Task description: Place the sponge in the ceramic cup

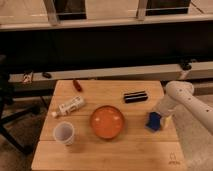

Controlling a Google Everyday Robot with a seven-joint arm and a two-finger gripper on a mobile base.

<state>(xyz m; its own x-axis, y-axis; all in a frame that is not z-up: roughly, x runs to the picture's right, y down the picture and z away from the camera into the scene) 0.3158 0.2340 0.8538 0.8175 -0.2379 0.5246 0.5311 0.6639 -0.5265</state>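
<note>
Gripper (161, 119) rests at sponge (153, 122), well apart from ceramic cup (64, 133).

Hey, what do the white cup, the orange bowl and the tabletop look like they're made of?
The cup looks like white ceramic or plastic: plain and matte. The bowl seems to be glazed ceramic or plastic, going by its faint sheen. The table looks like pale wood: plank seams show. The pincer is at the blue sponge, at the right of the view.

One cam only, looking down at the bench (100, 155) from its near side, mid-range; gripper (160, 116) sitting centre-right of frame.
</note>
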